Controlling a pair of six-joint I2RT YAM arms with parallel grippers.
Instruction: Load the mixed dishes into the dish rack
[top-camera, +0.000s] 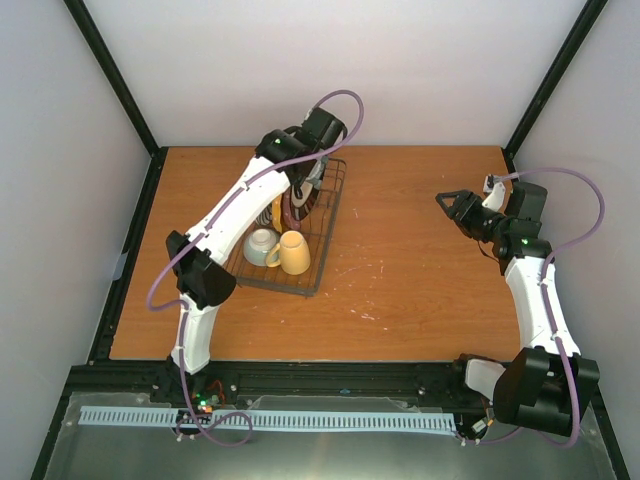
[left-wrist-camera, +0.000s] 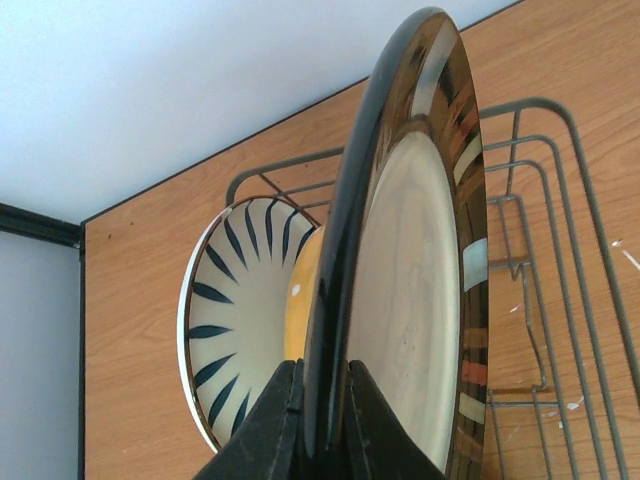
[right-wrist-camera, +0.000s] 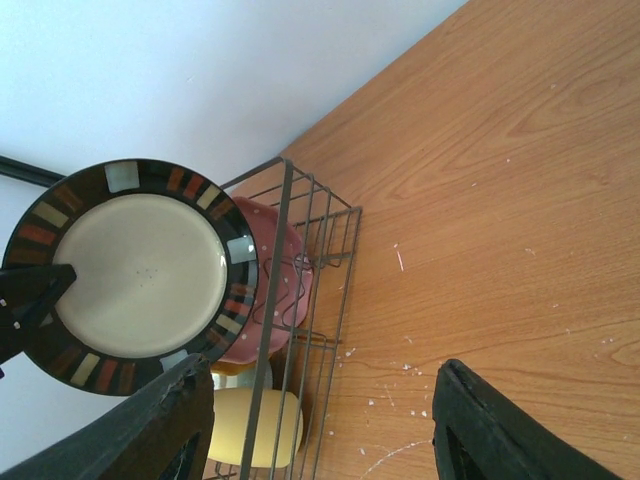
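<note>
Upright, the dark-rimmed beige plate (left-wrist-camera: 410, 300) sits clamped in the left pincer (left-wrist-camera: 322, 370).

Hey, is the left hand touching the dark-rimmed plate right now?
Touching. The left wrist view shows the left hand clamped on the edge of the dark-rimmed plate, one finger pressed against each face with no gap.

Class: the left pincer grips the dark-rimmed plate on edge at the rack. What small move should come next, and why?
Probably ease the dark-rimmed plate down between the dish rack wires before opening. The left pincer is shut on its rim, it stands upright beside the striped plate, and its seating cannot be seen.
</note>
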